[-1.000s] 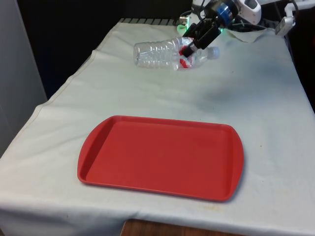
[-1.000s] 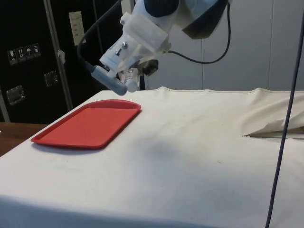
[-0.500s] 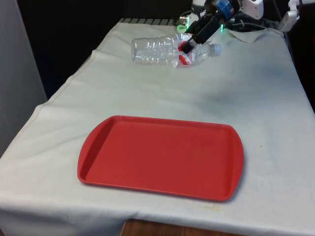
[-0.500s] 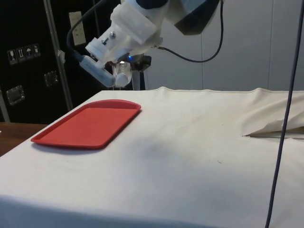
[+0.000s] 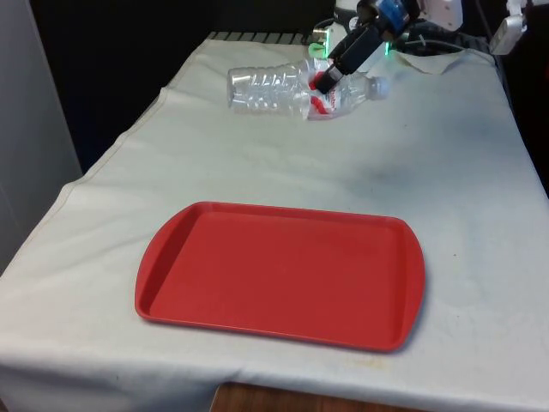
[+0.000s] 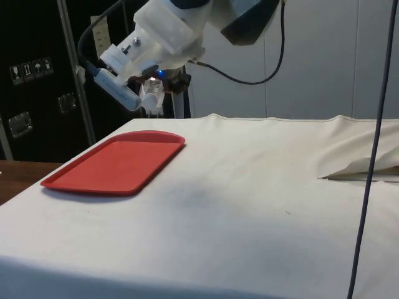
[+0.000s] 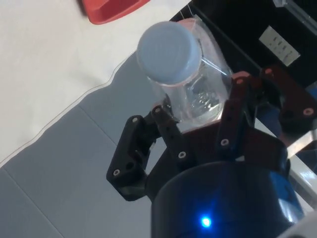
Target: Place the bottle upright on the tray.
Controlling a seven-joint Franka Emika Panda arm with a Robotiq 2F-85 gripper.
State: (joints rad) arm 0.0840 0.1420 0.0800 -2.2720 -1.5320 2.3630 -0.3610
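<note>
Front view: gripper (image 5: 327,79) is clamped on the bottle (image 5: 292,91), held sideways above the table's far end, cap toward the front view's right. It's mid-carry; next it needs tipping upright over the red tray (image 5: 171,257).

Side view: bottle (image 6: 153,94) hangs well above the cloth.

Wrist view: fingers (image 7: 163,124) pinch its middle, cap facing the camera.

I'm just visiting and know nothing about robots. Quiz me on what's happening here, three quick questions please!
1. True or false: the clear bottle already stands on the red tray.
2. How does the bottle lie in the gripper? A) upright B) roughly on its side C) cap straight down
3. Fill in: the tray holds ____ so far.

Key: 1. False, it is held above the table's far end. 2. B. 3. nothing.
</note>
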